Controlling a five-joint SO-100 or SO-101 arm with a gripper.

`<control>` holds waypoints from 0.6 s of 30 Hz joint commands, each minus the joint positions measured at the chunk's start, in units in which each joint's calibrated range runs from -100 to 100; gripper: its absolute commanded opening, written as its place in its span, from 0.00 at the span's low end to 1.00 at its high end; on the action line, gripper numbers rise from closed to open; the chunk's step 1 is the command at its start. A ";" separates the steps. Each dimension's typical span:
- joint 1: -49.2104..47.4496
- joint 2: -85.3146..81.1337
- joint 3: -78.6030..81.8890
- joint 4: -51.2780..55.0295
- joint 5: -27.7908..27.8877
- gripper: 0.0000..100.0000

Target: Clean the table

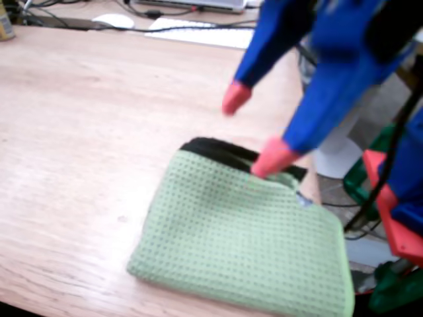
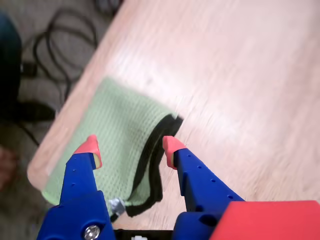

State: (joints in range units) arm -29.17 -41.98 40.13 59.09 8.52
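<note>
A folded green waffle-weave cloth (image 1: 244, 244) with a black edge lies on the light wooden table (image 1: 86, 132) near its right corner. My blue gripper (image 1: 254, 129) with red fingertips hangs open above the cloth's black-edged end. One red tip hovers over bare wood. The other tip is close over the black edge, and I cannot tell whether it touches. In the wrist view the cloth (image 2: 112, 132) lies below the open gripper (image 2: 131, 149), with the black edge between the two tips and the table (image 2: 240, 75) stretching beyond.
A keyboard (image 1: 198, 30), a white mouse (image 1: 114, 20) and cables lie along the table's far edge. Off the right edge stand red and green parts (image 1: 390, 264) and a grey pedestal base (image 1: 340, 155). Cables (image 2: 60, 45) lie on the floor beside the rounded corner.
</note>
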 commanded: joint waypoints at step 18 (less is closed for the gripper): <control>13.60 -33.58 42.88 2.90 -11.18 0.01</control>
State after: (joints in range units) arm -17.80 -74.92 78.18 66.21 -2.52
